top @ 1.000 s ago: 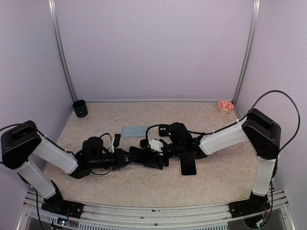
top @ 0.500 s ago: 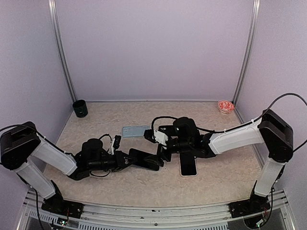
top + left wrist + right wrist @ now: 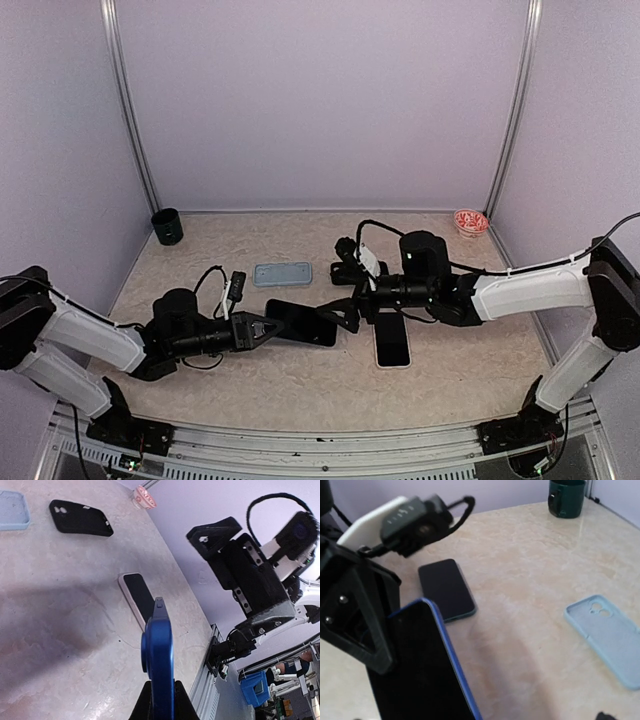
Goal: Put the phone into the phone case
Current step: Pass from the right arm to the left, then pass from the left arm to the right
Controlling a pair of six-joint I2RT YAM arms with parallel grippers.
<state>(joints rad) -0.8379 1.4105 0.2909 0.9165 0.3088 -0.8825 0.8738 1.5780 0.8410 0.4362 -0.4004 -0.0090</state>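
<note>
1. top external: my left gripper (image 3: 258, 329) is clenched on one end of the blue phone (image 3: 300, 322), low over the table (image 3: 450, 385); i cannot tell whether the phone touches it. my right gripper (image 3: 345, 292) is released, jaws wide, grasping nothing, just beside the phone's free end. the light blue case (image 3: 282, 273) lies flat just behind the phone. a white-rimmed phone (image 3: 392, 342) lies under my right forearm.
2. left wrist: the blue phone shows edge-on in my grip. a black case (image 3: 80, 517) lies flat beside the light blue one, well apart from me.
3. right wrist: the phone's screen faces this camera, beside one finger (image 3: 355, 615). a teal-rimmed phone (image 3: 446, 589) lies flat beyond.
4. procedure, as i judge it: no case is taken up yet. hold the left grip firm and the phone level. take a case by its rim, leave the cavity clear, match the lens cut-out, and seat one edge first.
5. surroundings: a smooth marbled top, where a pressed case may slide. pale walls. the green cup (image 3: 167, 227) and red bowl (image 3: 470, 221) sit at the back corners.
</note>
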